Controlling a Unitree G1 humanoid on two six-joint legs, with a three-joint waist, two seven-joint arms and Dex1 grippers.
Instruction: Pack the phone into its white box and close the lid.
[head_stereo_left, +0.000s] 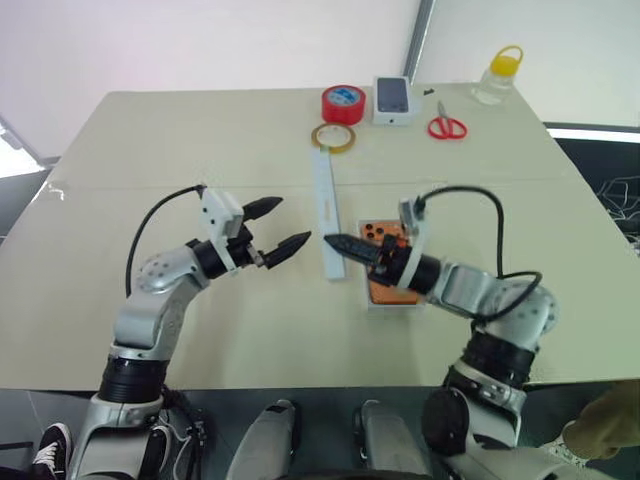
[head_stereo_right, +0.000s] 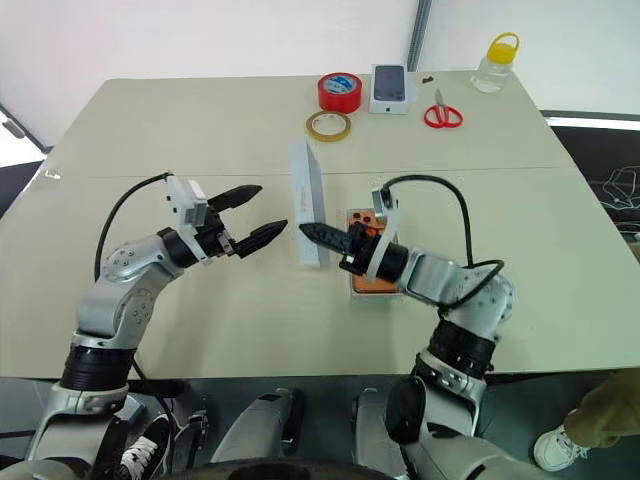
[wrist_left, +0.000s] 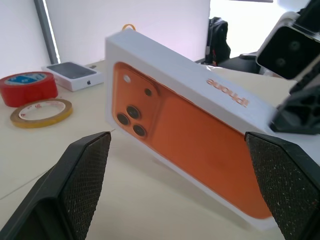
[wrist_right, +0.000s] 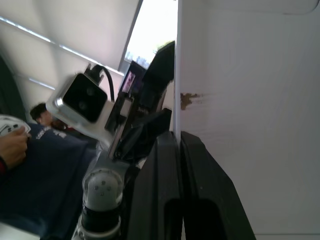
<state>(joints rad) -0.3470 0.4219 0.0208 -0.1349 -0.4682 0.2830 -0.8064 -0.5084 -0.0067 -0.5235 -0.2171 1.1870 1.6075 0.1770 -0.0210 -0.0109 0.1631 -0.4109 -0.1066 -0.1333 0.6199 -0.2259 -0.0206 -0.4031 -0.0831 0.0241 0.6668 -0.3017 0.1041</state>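
Observation:
The lid (head_stereo_left: 324, 205) is held tilted in my right gripper above mid-table, its outer face printed with an orange phone picture (wrist_left: 200, 140) turned to my left gripper (head_stereo_left: 292, 222). That gripper is open just left of the lid, its fingers (wrist_left: 85, 185) apart from it on either side. My right gripper (head_stereo_left: 335, 242) is shut, its tip at the lid's plain white inner face (wrist_right: 240, 125). The orange phone (head_stereo_left: 373, 234) lies in the white box (head_stereo_left: 366, 300) under my right wrist, partly hidden by it.
At the table's far edge are a red tape roll (head_stereo_left: 343, 104), a yellowish tape ring (head_stereo_left: 332, 138), a small white carton (head_stereo_left: 394, 99), red scissors (head_stereo_left: 447, 125) and a yellow-capped bottle (head_stereo_left: 498, 75). A person (wrist_right: 30, 150) sits on my side of the table.

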